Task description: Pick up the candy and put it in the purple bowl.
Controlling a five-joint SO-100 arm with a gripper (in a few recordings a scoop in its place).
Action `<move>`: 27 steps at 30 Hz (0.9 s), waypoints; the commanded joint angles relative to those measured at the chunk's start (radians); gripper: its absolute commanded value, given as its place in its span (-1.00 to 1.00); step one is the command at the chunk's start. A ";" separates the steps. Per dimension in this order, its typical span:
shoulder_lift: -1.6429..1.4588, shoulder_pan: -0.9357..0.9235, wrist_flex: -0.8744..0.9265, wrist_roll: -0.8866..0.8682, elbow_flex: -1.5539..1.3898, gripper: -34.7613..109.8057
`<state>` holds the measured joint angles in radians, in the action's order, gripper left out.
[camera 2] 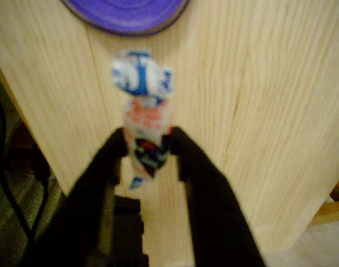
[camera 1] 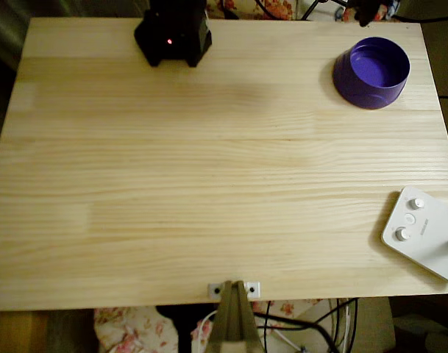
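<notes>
Black pincer [camera 2: 148,147] is clenched on the candy [camera 2: 143,119], held above the tabletop [camera 2: 258,111] in the wrist view. Purple bowl [camera 2: 126,14] lies just beyond. Carrying seems under way; next, bring the candy over the bowl and release.

In the wrist view the gripper [camera 2: 148,146] has its two black fingers [camera 2: 111,161] clamped on the candy [camera 2: 144,119].

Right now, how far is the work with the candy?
Pick-up looks done: in the wrist view the pincer is closed on the candy above the table. In hand: carrying it; the purple bowl shows at the top edge. Left: reaching the bowl and releasing.
</notes>
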<state>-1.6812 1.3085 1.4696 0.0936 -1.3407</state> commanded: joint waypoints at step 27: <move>0.463 0.078 -0.044 -0.009 0.566 -0.46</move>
<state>-1.1934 1.3514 1.4281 0.0813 -0.8912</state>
